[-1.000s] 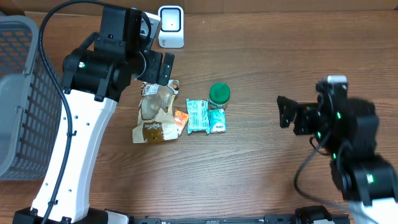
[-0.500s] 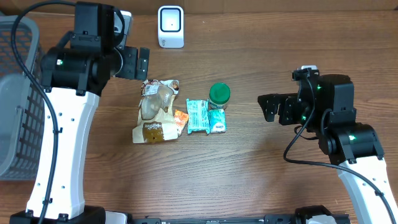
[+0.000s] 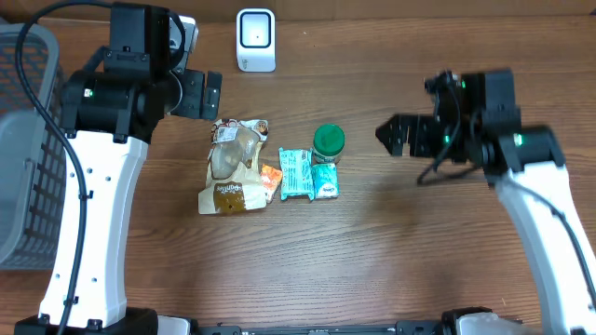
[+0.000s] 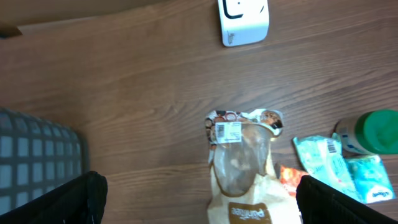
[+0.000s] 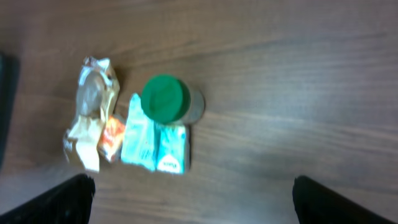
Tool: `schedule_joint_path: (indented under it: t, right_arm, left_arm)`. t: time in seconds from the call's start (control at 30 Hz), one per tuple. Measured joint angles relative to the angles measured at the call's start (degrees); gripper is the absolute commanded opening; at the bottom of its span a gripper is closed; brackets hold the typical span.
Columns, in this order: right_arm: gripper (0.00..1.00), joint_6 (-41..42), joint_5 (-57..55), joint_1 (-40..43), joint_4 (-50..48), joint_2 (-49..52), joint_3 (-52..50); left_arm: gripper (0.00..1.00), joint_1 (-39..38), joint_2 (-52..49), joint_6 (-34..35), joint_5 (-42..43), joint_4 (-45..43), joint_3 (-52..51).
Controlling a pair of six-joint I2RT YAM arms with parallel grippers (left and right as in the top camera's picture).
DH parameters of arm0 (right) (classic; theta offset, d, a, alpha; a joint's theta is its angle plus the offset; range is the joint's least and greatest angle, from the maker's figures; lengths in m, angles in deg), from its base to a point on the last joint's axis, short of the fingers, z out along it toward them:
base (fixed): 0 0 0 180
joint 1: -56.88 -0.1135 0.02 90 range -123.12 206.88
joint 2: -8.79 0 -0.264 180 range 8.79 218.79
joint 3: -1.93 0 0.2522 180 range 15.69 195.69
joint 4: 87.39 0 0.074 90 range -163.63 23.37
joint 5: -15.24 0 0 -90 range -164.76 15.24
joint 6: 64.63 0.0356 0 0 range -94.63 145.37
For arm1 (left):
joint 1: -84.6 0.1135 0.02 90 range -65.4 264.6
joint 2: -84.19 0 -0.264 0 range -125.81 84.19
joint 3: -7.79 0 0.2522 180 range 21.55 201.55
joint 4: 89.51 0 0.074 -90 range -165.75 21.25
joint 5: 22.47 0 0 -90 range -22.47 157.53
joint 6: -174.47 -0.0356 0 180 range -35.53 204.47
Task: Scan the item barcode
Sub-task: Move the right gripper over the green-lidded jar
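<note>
Both jaws stand wide, holding nothing; we see the scanner [image 3: 255, 39] at the top edge; the snack bag [image 3: 233, 167], teal packets [image 3: 308, 174] and upright green-lidded jar [image 3: 328, 141] lie clustered mid-frame on the table [image 3: 372, 261].

Matt wood-grain table [image 3: 372, 261], crinkled glossy plastic bag [image 3: 233, 167], smooth white plastic scanner [image 3: 255, 39].

Your overhead looks straight down on the table [image 3: 372, 270]; both wrist cameras face down from high, sharing the snack pouch [image 4: 242, 165].
</note>
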Motion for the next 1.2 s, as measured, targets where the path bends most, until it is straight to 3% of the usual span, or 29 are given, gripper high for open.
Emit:
schedule_joint_path:
  t: [0.23,0.47,0.77,1.1,1.2]
  right_arm:
    - [1.00,-0.1,-1.8,-0.4,5.4,10.6,14.7]
    - [1.00,-0.1,-9.3,-7.0,3.2,12.0,15.1]
    - [1.00,-3.7,-15.0,-17.9,-3.5,16.6,15.2]
    - [0.95,-4.3,-14.1,-18.7,-7.4,20.2,15.2]
    - [0.87,-4.0,-14.3,-18.7,-7.0,21.9,15.2]
  left_arm:
    - [1.00,4.0,0.0,-4.0,0.0,-1.0,0.0]
    - [0.99,9.4,-1.1,-7.2,6.2,-0.9,0.0]
    - [1.00,10.4,-6.6,-7.9,8.9,3.7,0.0]
    - [1.00,10.4,-9.3,-8.3,9.2,5.9,0.0]
    - [1.00,10.4,-9.4,-8.3,9.2,5.9,0.0]
